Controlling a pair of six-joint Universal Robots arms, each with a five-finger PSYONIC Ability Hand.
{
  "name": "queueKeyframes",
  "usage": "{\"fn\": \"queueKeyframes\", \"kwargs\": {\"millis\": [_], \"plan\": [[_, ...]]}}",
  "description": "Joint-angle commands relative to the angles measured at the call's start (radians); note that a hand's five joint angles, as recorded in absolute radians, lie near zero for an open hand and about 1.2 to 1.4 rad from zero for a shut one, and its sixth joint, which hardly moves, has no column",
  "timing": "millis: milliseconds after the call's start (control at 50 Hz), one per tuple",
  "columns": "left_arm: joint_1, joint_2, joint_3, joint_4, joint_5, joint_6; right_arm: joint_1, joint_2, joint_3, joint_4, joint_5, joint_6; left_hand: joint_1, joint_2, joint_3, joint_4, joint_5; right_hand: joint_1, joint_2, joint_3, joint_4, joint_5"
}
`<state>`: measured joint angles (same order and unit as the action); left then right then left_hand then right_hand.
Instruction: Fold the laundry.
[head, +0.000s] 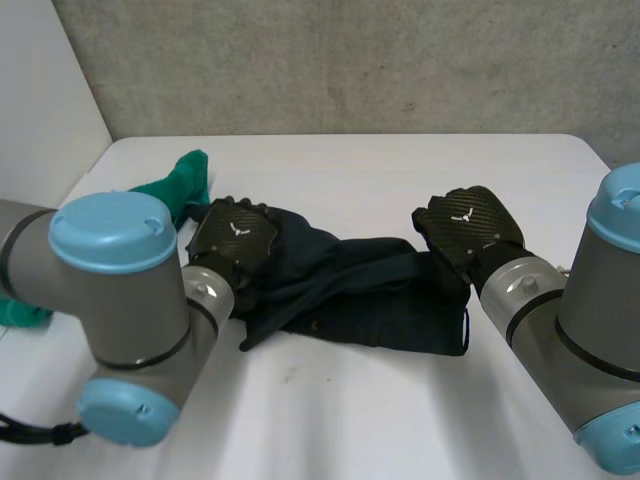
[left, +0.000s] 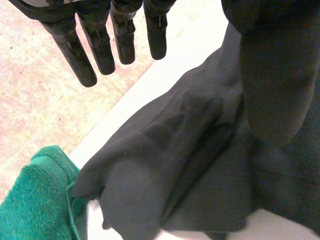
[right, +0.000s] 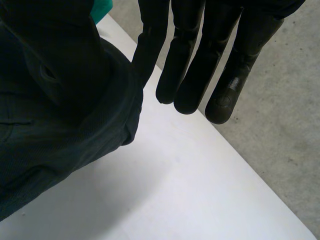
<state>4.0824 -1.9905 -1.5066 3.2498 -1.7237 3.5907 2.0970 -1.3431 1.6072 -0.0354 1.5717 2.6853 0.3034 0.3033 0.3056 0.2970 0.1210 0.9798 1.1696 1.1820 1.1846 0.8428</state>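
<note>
- Head view: we see the left hand (head: 235, 238), fingers straight, on the left end of the dark garment (head: 370, 300).
- The right hand (head: 465, 228), fingers straight, rests on its right end.

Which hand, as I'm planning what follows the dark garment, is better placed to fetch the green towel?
Left, probably. The green towel lies right beside the left hand, at the dark garment's left end. The right hand rests at the garment's opposite end, with the whole garment between it and the towel.
</note>
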Motion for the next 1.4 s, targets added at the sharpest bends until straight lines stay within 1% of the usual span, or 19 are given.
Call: {"fn": "queueKeyframes", "kwargs": {"millis": [20,60,140,260,300,340,360,420,460,540,620,700,740,900,1000,1180,1260,1340,1400], "plan": [[-0.070,0.042,-0.057,-0.045,-0.016,-0.168,0.001,-0.001,0.005,0.000,0.001,0.002,0.075,0.075,0.072,0.081,0.082,0.416,0.227,0.214,0.212,0.379],[-0.073,0.032,-0.055,-0.062,-0.016,-0.217,0.001,-0.002,0.005,0.000,0.001,0.004,0.075,0.075,0.072,0.081,0.082,0.416,0.227,0.214,0.212,0.379],[-0.073,-0.023,-0.035,-0.073,-0.019,-0.256,0.001,-0.002,0.005,0.000,0.001,0.005,0.075,0.075,0.072,0.081,0.082,0.416,0.227,0.214,0.212,0.379],[-0.060,-0.112,0.034,-0.071,-0.028,-0.257,0.000,-0.002,0.008,0.000,-0.001,0.011,0.139,0.139,0.137,0.145,0.147,0.416,0.227,0.214,0.212,0.379],[-0.060,-0.145,0.060,-0.068,-0.034,-0.257,0.000,-0.001,0.010,0.000,-0.001,0.011,0.236,0.236,0.233,0.242,0.243,0.416,0.227,0.214,0.212,0.379],[-0.057,-0.168,0.077,-0.067,-0.046,-0.254,0.000,-0.002,0.013,0.000,-0.001,0.011,0.359,0.359,0.356,0.365,0.367,0.416,0.227,0.214,0.212,0.379],[-0.057,-0.180,0.098,-0.064,-0.063,-0.254,0.000,-0.002,0.014,0.000,-0.001,0.011,0.618,0.618,0.616,0.624,0.626,0.416,0.227,0.214,0.212,0.379],[-0.056,-0.185,0.130,-0.056,-0.097,-0.253,-0.002,-0.002,0.011,0.000,-0.001,0.010,1.091,1.091,1.089,1.098,1.099,0.416,0.227,0.214,0.212,0.379],[-0.054,-0.177,0.154,-0.051,-0.119,-0.250,-0.003,-0.001,0.008,0.000,-0.001,0.011,1.093,1.093,1.091,1.099,1.101,0.416,0.227,0.214,0.212,0.379],[-0.056,-0.084,0.169,-0.051,-0.120,-0.222,-0.017,-0.002,-0.009,0.002,-0.001,0.010,1.093,1.093,1.091,1.099,1.101,0.416,0.227,0.214,0.212,0.379],[-0.056,0.080,0.169,-0.048,-0.119,-0.156,-0.066,-0.016,-0.044,0.009,-0.001,0.005,1.093,1.093,1.091,1.099,1.101,0.416,0.227,0.214,0.212,0.379],[-0.059,0.266,0.186,-0.022,-0.116,-0.057,-0.075,-0.102,-0.133,0.025,0.005,0.005,1.093,1.093,1.091,1.099,1.101,0.416,0.227,0.214,0.212,0.379],[-0.062,0.314,0.197,-0.015,-0.114,-0.024,-0.075,-0.131,-0.161,0.037,0.004,0.002,1.093,1.093,1.091,1.099,1.101,0.416,0.227,0.214,0.212,0.379],[-0.109,0.493,0.253,-0.018,-0.120,0.060,-0.074,-0.225,-0.349,0.179,-0.012,0.007,1.093,1.093,1.091,1.099,1.101,0.416,0.227,0.214,0.212,0.379],[-0.129,0.576,0.290,-0.022,-0.122,0.101,-0.077,-0.298,-0.461,0.304,-0.058,0.005,1.093,1.093,1.091,1.099,1.101,0.416,0.227,0.214,0.212,0.379],[-0.131,0.564,0.325,-0.028,-0.122,0.145,-0.080,-0.317,-0.598,0.396,-0.073,0.002,1.093,1.093,1.091,1.099,1.101,0.416,0.227,0.214,0.212,0.379],[-0.125,0.487,0.330,-0.028,-0.117,0.148,-0.078,-0.311,-0.615,0.400,-0.076,-0.004,1.093,1.093,1.091,1.099,1.101,0.416,0.227,0.214,0.212,0.379],[-0.122,0.377,0.332,-0.024,-0.103,0.148,-0.083,-0.237,-0.613,0.399,-0.088,-0.005,1.093,1.093,1.091,1.099,1.101,0.416,0.227,0.214,0.212,0.379],[-0.108,0.270,0.332,-0.019,-0.076,0.146,-0.081,-0.121,-0.625,0.396,-0.108,-0.012,1.093,1.093,1.091,1.099,1.101,0.416,0.227,0.214,0.212,0.379]]}}
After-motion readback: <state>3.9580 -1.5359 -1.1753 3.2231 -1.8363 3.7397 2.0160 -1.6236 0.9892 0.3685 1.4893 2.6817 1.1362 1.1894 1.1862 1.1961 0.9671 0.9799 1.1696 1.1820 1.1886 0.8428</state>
